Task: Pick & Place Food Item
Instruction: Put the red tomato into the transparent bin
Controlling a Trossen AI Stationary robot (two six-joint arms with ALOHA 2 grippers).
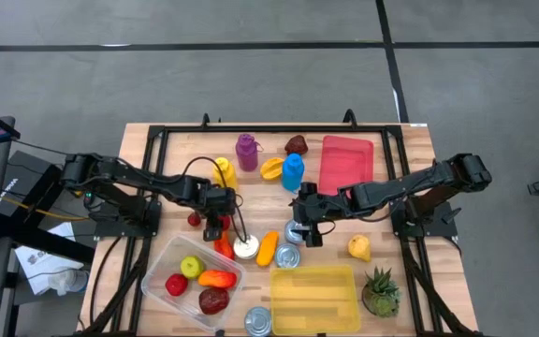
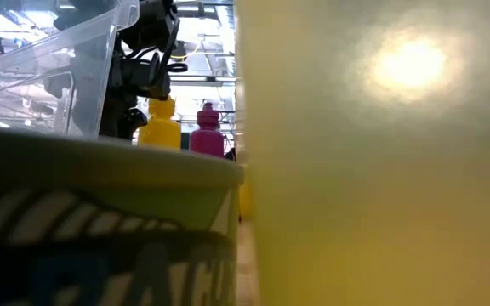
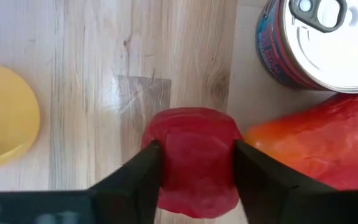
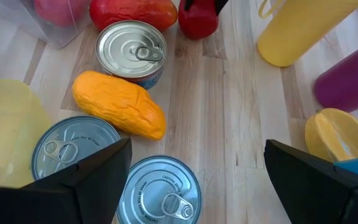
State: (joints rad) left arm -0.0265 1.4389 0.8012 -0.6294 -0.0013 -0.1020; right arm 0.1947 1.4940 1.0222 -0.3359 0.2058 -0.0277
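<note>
The left tool (image 3: 194, 163) is clamped on a small red food item (image 3: 194, 155), held low over the wooden surface (image 3: 92, 81) near its middle. Just beside the item lie a red-orange pepper (image 3: 322, 146) and a silver-topped can (image 3: 325, 40), with a yellow bottle (image 1: 224, 172) on its far side. The clear plastic container (image 1: 162, 262), at the near left, is seen holding a green apple (image 1: 192, 267) and other fruit. The right tool (image 1: 308, 232) is held with its fingers apart over two blue-rimmed cans (image 4: 160, 190), next to an orange mango-like piece (image 4: 120, 112).
</note>
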